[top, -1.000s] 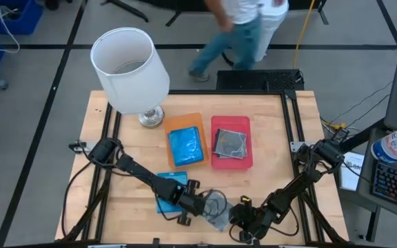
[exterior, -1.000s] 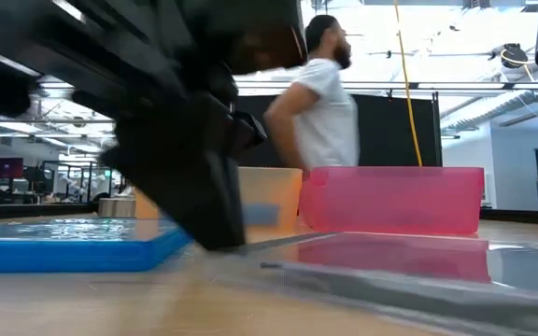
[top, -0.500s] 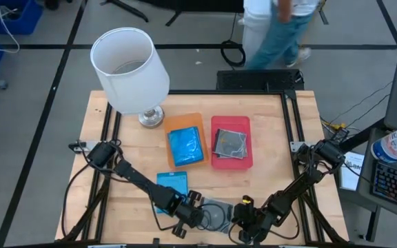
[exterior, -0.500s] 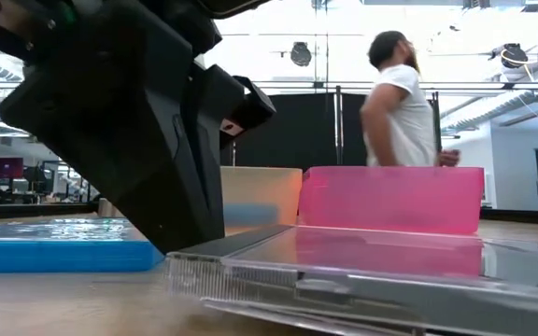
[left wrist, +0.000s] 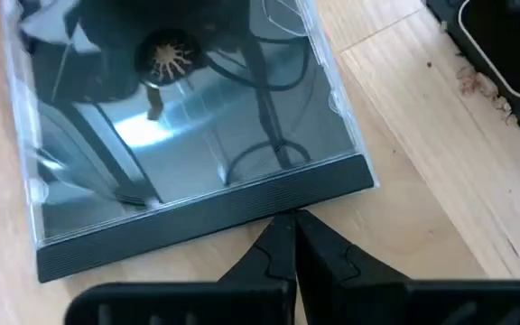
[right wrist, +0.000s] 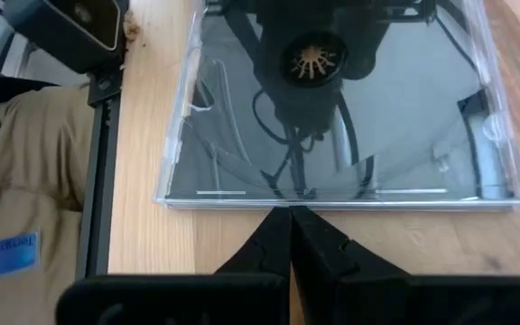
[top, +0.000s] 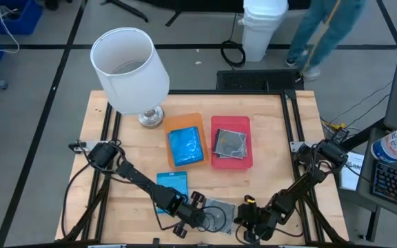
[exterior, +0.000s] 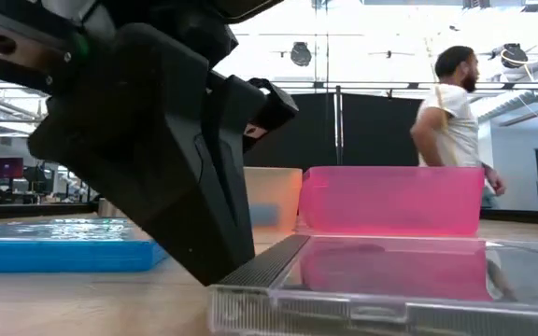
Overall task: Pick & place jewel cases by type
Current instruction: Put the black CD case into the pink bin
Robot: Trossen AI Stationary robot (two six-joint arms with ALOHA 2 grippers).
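Observation:
A clear jewel case with a dark inside [top: 219, 213] lies flat near the table's near edge, between my two grippers. My left gripper [top: 196, 209] is shut at the case's dark spine edge; in the left wrist view the gripper [left wrist: 289, 226] points at that spine. My right gripper [top: 248, 218] is shut at the opposite clear edge, as the right wrist view [right wrist: 289, 217] shows. A blue jewel case [top: 171, 186] lies flat under the left arm. The orange tray [top: 185, 121] holds blue cases [top: 186, 146]. The red tray [top: 231, 162] holds a clear case [top: 231, 142]. My left gripper's shut fingertips [left wrist: 283, 233] meet the clear case's dark spine edge [left wrist: 242, 215] toward its near end, coming low and slanting from the table's left. The case lies flat on the table. My right gripper's shut fingertips [right wrist: 287, 226] meet the middle of the opposite clear edge [right wrist: 332, 204], from the table's right.
A white-shaded lamp [top: 129, 69] stands at the far left corner. The two trays sit side by side at mid-table. A person [exterior: 451, 103] walks in the room beyond the far edge. Bare wood lies left and right of the trays.
My left gripper has moved toward the table's near edge, against the clear case. The case has turned from a skewed lie to one nearly square with the table. The person behind the table has walked to the right.

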